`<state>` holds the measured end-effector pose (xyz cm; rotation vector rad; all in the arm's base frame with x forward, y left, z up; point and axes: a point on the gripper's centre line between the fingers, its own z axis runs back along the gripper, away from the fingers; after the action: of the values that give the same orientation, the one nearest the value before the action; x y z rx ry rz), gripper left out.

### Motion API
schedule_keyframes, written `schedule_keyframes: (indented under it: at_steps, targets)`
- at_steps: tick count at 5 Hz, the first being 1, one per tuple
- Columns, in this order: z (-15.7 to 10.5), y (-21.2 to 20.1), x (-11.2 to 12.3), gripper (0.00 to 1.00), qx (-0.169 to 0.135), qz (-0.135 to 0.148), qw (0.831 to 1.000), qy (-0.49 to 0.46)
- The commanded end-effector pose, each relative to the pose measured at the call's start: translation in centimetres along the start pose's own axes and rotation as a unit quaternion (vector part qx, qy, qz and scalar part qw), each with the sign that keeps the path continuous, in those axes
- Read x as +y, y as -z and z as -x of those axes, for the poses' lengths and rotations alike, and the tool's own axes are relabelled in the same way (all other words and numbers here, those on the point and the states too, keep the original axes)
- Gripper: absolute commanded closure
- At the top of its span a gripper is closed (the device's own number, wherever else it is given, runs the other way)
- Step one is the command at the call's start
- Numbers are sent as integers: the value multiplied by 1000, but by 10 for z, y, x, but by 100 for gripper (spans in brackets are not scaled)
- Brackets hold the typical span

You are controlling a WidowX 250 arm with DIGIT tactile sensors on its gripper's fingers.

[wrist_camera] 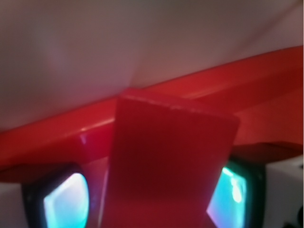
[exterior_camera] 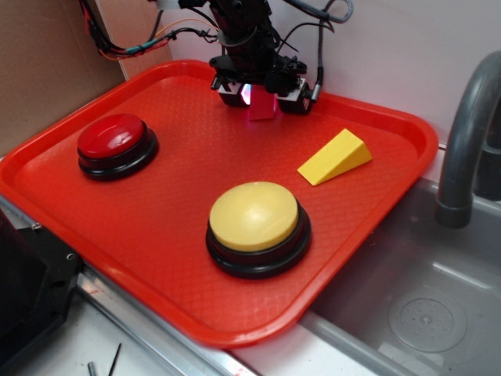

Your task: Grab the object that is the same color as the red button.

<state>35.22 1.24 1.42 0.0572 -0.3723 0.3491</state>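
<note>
While the gripper (exterior_camera: 262, 92) is hanging over the far edge of the red tray (exterior_camera: 156, 227), its fingers are pinching the dark-red wedge (exterior_camera: 262, 106), well apart from the red button (exterior_camera: 113, 137), yellow button (exterior_camera: 254, 215) and yellow wedge (exterior_camera: 335, 157). Up close, the wrist view is showing the wedge (wrist_camera: 166, 161) filling the gap between glowing pads (wrist_camera: 66, 202).

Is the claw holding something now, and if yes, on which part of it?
Yes. The claw grips the dark-red wedge block, with one finger on each of its two flat sides.
</note>
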Motion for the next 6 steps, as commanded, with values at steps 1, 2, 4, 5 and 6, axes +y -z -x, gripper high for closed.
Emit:
schedule_keyframes:
  at_steps: [1, 2, 4, 5, 6]
  targets:
    - [-4, -8, 0, 100, -22, -15, 999, -29]
    - [-3, -20, 2, 100, -16, -24, 1000, -11]
    - [5, -95, 9, 100, -2, -1, 997, 79]
    - [14, -132, 11, 100, 61, 22, 985, 157]
    - [23, -161, 13, 100, 87, 23, 981, 169]
